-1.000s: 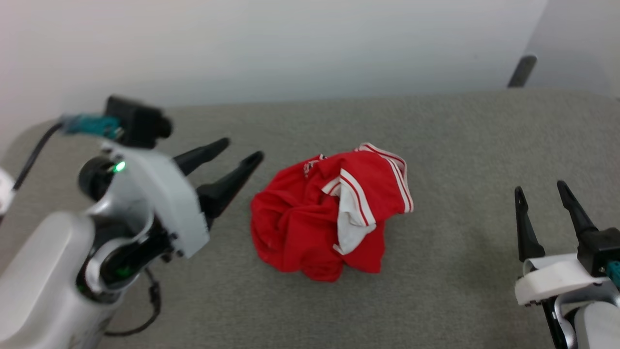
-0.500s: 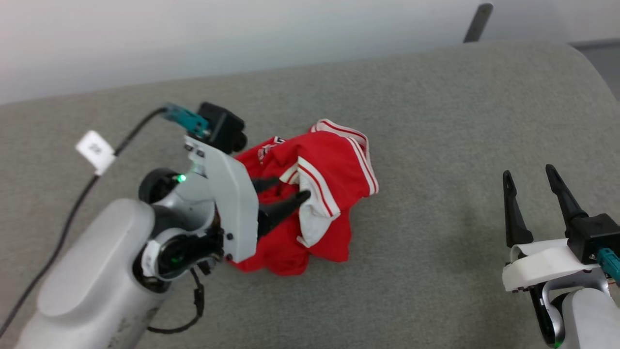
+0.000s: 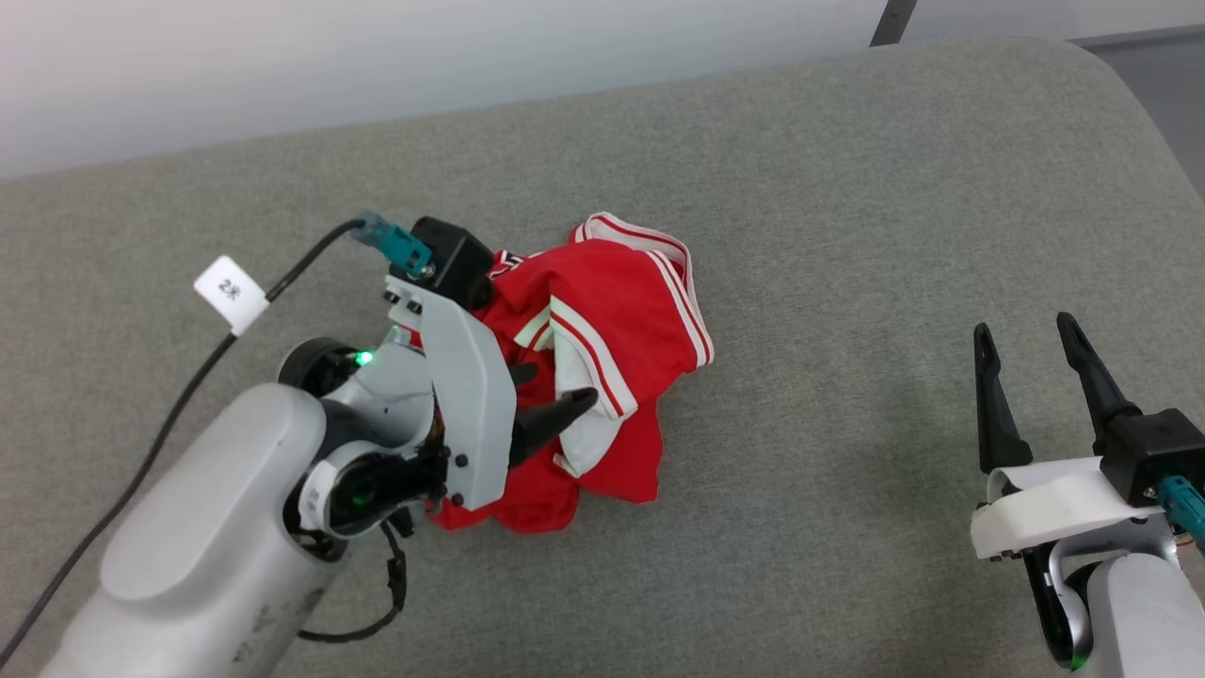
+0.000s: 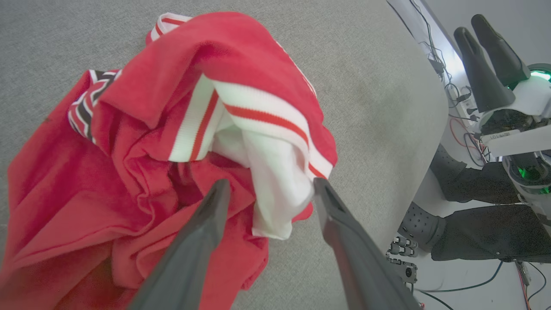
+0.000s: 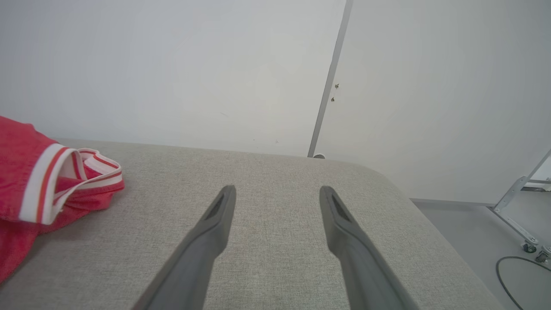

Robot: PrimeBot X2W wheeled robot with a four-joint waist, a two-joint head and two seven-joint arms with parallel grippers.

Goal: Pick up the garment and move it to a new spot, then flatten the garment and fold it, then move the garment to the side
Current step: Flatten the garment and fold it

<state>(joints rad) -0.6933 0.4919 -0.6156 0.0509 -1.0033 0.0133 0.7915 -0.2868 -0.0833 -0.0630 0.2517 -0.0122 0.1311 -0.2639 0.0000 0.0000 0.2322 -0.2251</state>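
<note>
The garment (image 3: 621, 311) is a red jersey with white-and-red striped trim, crumpled in a heap on the grey cushion (image 3: 847, 188). My left gripper (image 3: 563, 382) is down on the heap's near left side and stands open. In the left wrist view its fingers (image 4: 202, 232) straddle a white sleeve fold of the garment (image 4: 241, 64), the left gripper (image 4: 271, 185) not closed on it. My right gripper (image 3: 1024, 328) hovers open over bare cushion far to the right, nothing between its fingers. It appears as the right gripper (image 5: 277, 189), with the garment (image 5: 26, 189) at the left edge.
The cushion ends in a rounded corner (image 3: 1120, 85) at the far right, with a white wall (image 3: 377, 56) behind. A black cable with a white tag (image 3: 231, 287) trails from my left wrist. Floor with loose wires (image 4: 465, 99) lies beyond the cushion's edge.
My left gripper has come in from the left of the garment and lowered onto it, its fingers around the white fold. The head camera has shifted. The right gripper stays open in place.
</note>
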